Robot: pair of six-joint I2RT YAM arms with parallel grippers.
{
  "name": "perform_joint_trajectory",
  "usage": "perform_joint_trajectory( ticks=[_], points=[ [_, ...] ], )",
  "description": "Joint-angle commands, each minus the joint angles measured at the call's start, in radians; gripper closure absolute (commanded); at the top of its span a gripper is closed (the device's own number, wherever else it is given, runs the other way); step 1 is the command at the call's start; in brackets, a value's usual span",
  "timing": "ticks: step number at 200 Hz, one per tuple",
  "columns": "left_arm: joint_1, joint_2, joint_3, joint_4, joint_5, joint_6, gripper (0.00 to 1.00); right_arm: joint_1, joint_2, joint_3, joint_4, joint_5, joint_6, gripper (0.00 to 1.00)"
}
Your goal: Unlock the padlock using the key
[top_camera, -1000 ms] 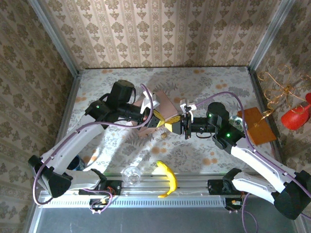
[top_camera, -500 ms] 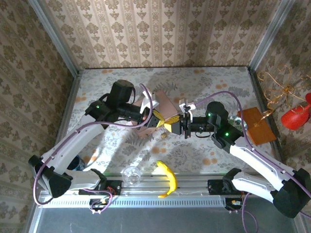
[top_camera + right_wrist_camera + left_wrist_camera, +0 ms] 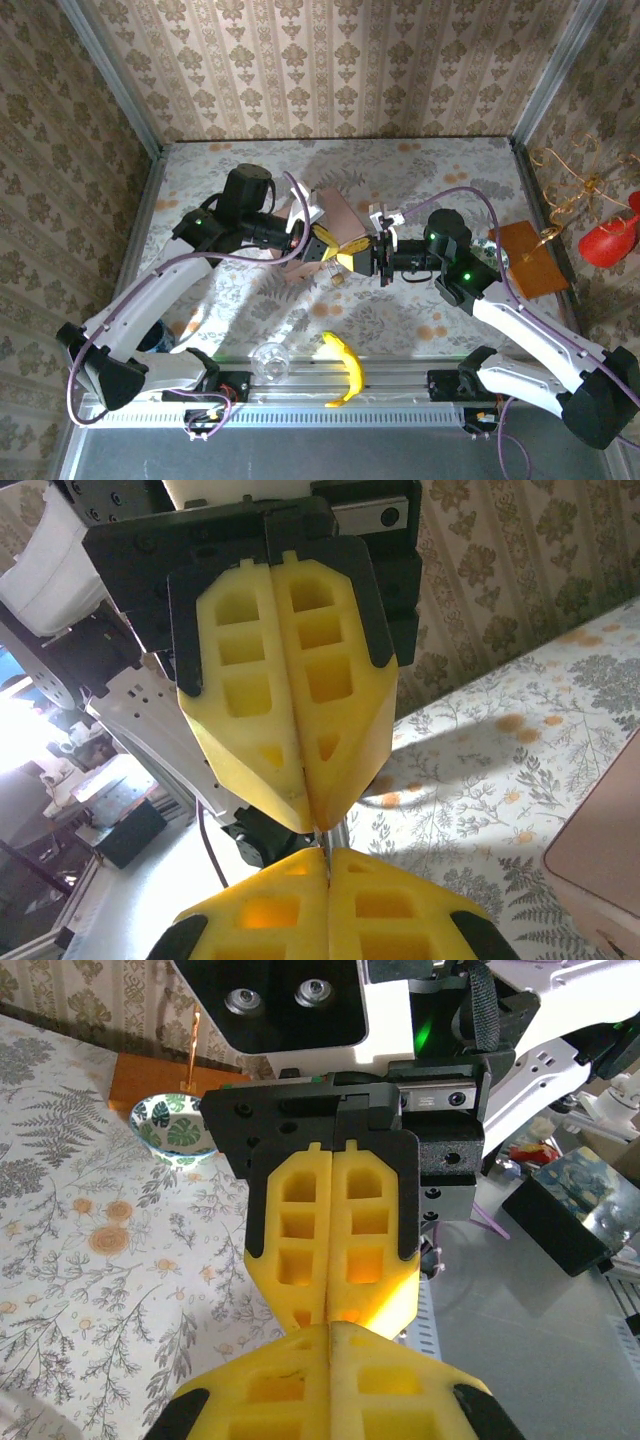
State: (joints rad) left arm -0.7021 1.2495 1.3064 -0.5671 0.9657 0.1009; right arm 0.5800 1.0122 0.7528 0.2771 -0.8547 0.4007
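Yellow-padded left gripper (image 3: 338, 254) & right gripper (image 3: 362, 258) both pinched shut, tip-to-tip; grey sliver btwn tips, prob. the key (image 3: 340, 832). Brass padlock (image 3: 338, 281) sits on table (image 3: 430, 180) at their 6 o'clock, not engaged yet: insert+turn remain.

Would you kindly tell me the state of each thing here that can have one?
left gripper, shut, tip to tip with the other
right gripper, shut
banana, unpeeled, lying flat
glass, upright
bowl, upright
tin, open or closed unclear
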Motion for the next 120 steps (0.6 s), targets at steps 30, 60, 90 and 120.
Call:
perform_joint_trajectory(
  ticks=[30,60,90,120],
  points=[
    [0.035,-0.024,-0.029,0.069,0.013,-0.091,0.76,-0.002,0.001,0.038,-0.035,0.022,-0.012,1.0],
    [0.081,-0.058,-0.07,0.157,-0.089,-0.198,0.0,-0.005,0.006,0.067,-0.204,0.129,-0.041,1.0],
    [0.09,-0.121,-0.118,0.223,-0.381,-0.293,0.0,-0.023,0.01,0.097,-0.396,0.241,-0.035,1.0],
    [0.087,-0.175,-0.21,0.305,-0.664,-0.443,0.0,-0.073,0.012,0.105,-0.509,0.261,0.012,1.0]
  ],
)
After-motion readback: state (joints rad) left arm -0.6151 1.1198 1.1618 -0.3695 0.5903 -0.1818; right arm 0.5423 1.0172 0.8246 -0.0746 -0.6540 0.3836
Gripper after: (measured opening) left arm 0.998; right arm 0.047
